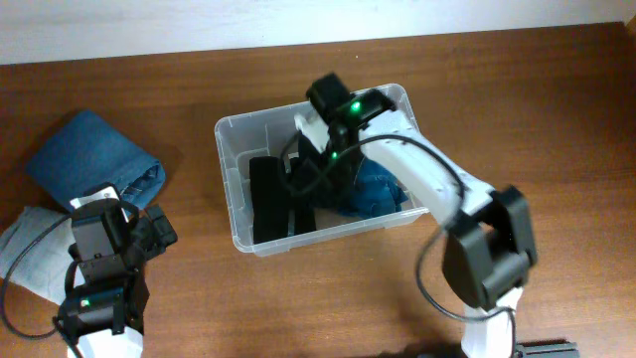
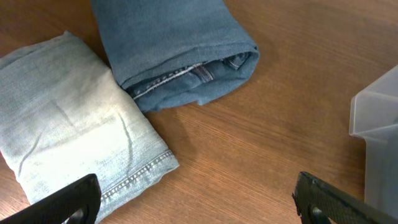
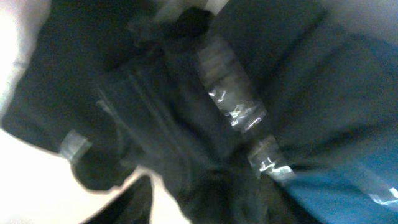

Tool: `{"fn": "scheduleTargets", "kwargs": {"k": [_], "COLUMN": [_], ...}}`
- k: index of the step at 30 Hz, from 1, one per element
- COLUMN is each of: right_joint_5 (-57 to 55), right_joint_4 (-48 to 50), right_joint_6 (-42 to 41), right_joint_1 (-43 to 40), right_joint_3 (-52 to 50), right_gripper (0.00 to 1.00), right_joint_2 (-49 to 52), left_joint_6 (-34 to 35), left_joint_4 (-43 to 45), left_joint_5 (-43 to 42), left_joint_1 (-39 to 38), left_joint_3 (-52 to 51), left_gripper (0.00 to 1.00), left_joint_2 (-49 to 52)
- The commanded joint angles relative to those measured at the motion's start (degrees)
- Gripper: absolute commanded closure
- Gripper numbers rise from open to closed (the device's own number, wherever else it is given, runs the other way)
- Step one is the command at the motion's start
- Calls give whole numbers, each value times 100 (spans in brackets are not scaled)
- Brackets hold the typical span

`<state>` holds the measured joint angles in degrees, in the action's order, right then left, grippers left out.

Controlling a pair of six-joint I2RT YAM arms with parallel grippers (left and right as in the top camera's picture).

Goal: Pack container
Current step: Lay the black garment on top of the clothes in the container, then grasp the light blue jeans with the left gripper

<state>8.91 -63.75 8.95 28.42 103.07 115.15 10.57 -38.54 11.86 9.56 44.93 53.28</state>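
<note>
The container [image 1: 228,149], a clear plastic tub, stands at the table's middle. In it a black folded garment [image 1: 266,199] stands on edge at the left and a dark blue garment [image 1: 376,194] lies at the right. My right gripper [image 1: 310,184] reaches down into the tub between them. Its wrist view is blurred: bunched black cloth [image 3: 174,124] fills the frame and hangs between the jaws, with blue cloth [image 3: 348,186] at the right. My left gripper [image 2: 199,202] is open and empty over bare table, left of the tub's corner [image 2: 376,118].
A folded dark blue pair of jeans [image 1: 94,154] [image 2: 180,50] lies at the table's left. A folded pale denim piece [image 1: 30,254] [image 2: 68,118] lies beside it, next to my left gripper. The pale wall runs along the table's far edge.
</note>
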Motion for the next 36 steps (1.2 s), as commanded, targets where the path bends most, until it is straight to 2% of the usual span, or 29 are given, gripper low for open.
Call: {"fn": "scheduleTargets", "kwargs": {"k": [1, 4, 7, 11, 14, 17, 22, 28, 32, 36], "right_joint_5": [-254, -243, -120, 81, 560, 721, 719, 719, 719, 713], "right_joint_4": [-44, -74, -409, -903, -946, -957, -964, -822, -778, -754], "right_joint_6": [2, -116, -127, -197, -214, -214, -212, -212, -212, -212], "right_joint_1": [-210, -581, -1075, -1742, -2096, -2192, -2127, -2127, -2127, -2129], "right_joint_3": [931, 1010, 1010, 964, 782, 573, 238, -31, -63, -66], "right_gripper": [1, 1, 2, 2, 1, 1, 2, 2, 2, 2], "right_joint_2": [-1368, -1875, -2133, -2100, -2033, -1932, -1829, -1808, -1808, -1808], "left_joint_6": [72, 76, 184, 791, 892, 944, 957, 870, 431, 199], "left_joint_4": [-61, -162, -326, -566, -522, -400, 9, 483, 1054, 1478], "left_joint_5": [2, -2, -2, -92, -444, -870, -1366, -1384, -1812, -1875], "left_joint_1": [37, 109, 492, 1532, 2455, 3414, 4393, 4774, 4787, 4787], "left_joint_3": [125, 125, 127, 127, 129, 129, 129, 129, 131, 131], "left_gripper": [1, 0, 1, 1, 1, 1, 1, 1, 1, 1], "left_joint_2": [11, 13, 13, 13, 57, 310, 1051, 2398, 3261, 3969]}}
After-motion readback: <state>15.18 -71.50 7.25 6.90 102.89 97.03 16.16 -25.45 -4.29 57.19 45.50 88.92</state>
